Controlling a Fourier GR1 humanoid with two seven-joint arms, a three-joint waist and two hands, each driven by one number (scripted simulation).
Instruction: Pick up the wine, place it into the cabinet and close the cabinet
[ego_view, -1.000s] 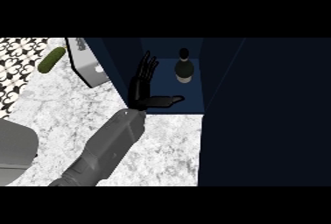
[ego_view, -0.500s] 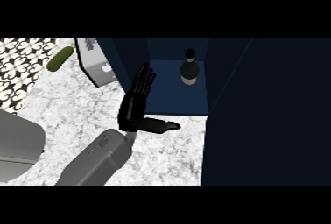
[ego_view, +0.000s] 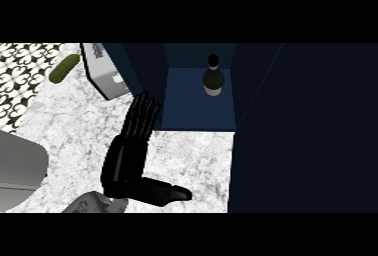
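Standing upright deep inside the open cabinet (ego_view: 199, 107), the wine (ego_view: 213, 77) is placed, and the hand (ego_view: 131, 150), fingers straight and together, empty by the cabinet's left wall, could, I reckon, miss the door's edge swinging it shut.

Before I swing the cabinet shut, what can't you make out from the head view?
- Right robot hand: not in view.
- Cabinet door: fills the right side as a dark panel; handle and hinge not discernible.
- Wine bottle: label too small to read.
- Left robot hand: forearm cut off at the bottom.
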